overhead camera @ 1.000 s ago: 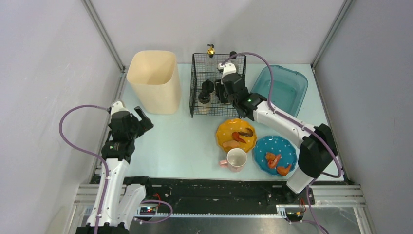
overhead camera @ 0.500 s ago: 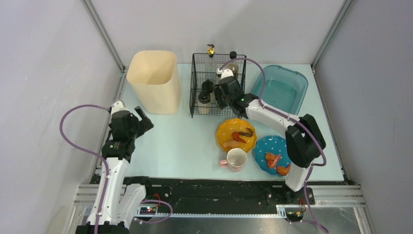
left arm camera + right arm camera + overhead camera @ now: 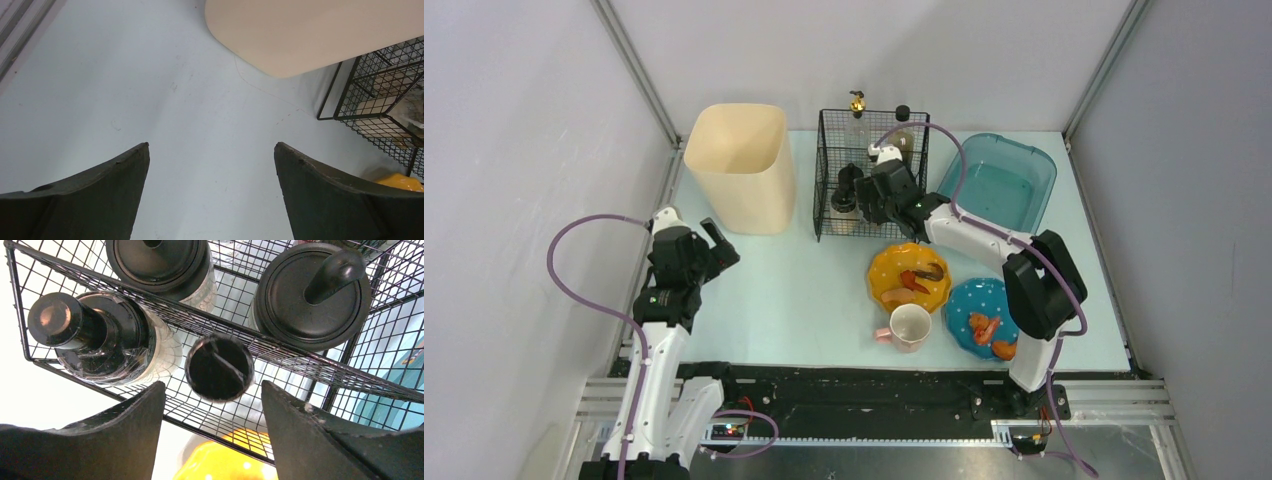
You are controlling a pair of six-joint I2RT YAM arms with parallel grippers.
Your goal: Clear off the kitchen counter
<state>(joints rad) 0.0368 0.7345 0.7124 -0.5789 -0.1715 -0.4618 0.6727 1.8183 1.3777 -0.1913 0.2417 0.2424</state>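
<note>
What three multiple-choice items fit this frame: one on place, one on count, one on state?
1. The pink mug sits: A far left corner; B far right corner; C on the counter beside the yellow plate.
2. Plates holding food: A one; B two; C three.
3. The left gripper is: A open, empty; B shut on the mug; C shut, empty.
C: mug stands by the yellow plate. B: yellow plate and blue plate both hold food. A: jaws wide over bare counter.

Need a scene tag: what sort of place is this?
Probably a mock kitchen counter in a robot lab: plates of scraps and a mug, a wire rack of bottles, two bolted arms.
</note>
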